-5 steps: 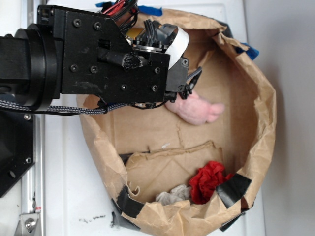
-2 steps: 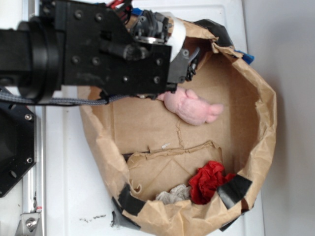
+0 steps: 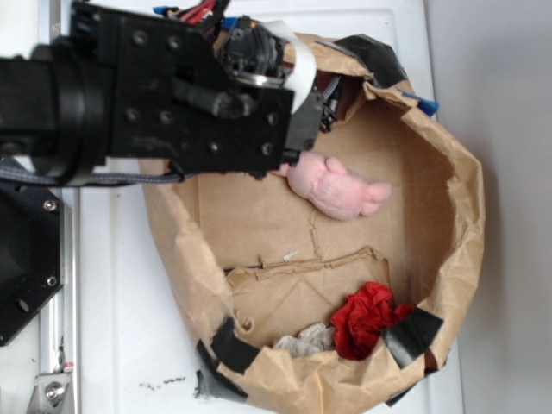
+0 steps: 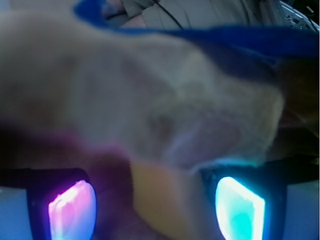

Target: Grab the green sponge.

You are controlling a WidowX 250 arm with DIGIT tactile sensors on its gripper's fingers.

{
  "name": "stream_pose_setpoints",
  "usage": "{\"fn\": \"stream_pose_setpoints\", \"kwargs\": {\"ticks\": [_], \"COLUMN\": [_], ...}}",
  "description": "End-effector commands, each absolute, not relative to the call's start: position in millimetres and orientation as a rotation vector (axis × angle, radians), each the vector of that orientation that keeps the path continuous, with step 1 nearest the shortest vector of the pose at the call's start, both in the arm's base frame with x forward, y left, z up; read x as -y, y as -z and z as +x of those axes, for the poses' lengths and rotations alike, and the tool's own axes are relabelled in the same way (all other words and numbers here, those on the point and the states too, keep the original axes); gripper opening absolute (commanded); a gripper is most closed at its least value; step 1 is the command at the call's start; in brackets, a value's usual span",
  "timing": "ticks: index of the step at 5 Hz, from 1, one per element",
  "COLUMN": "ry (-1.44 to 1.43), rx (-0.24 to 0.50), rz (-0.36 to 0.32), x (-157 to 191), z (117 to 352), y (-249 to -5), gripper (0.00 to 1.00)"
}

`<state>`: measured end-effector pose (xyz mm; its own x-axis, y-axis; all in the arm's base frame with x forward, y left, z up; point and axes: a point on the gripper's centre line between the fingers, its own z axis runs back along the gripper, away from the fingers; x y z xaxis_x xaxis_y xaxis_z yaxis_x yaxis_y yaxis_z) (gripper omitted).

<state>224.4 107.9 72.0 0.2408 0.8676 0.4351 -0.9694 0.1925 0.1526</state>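
Observation:
In the wrist view a blurred yellow block, the green sponge (image 4: 165, 195), lies between my two glowing pads, the pink one (image 4: 70, 210) and the cyan one (image 4: 240, 207). Gaps show on both sides of it. My gripper (image 4: 155, 210) is open. Seen from the exterior camera, the gripper (image 3: 326, 95) sits low inside the top corner of the brown paper bag (image 3: 470, 198), and the arm hides the sponge. Its dark green face does not show.
A pink plush bunny (image 3: 336, 188) lies just below the gripper. A red ruffled cloth (image 3: 366, 317) and a grey crumpled rag (image 3: 304, 341) lie at the bag's lower end. The bag wall with blue tape (image 4: 225, 37) stands close in front of the fingers.
The arm has shifted toward the top of the exterior view. The gripper has moved only slightly, toward the bag's upper corner.

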Motion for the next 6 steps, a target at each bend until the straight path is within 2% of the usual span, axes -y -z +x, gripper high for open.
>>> {"fn": "stream_pose_setpoints", "kwargs": {"ticks": [1,3,4,6], "ry": [-1.327,-1.278,-1.263,-1.252], "rx": [0.297,0.302,0.315,0.313], "rz": [0.488,0.464,0.426,0.417], "x": [-112.7,-107.4,-106.8,-106.6], "z": [219.6,230.4,234.4,237.7], "y": [-62.7,-58.6,-60.2,-61.8], "gripper": [1.0,1.0,0.0,0.0]}}
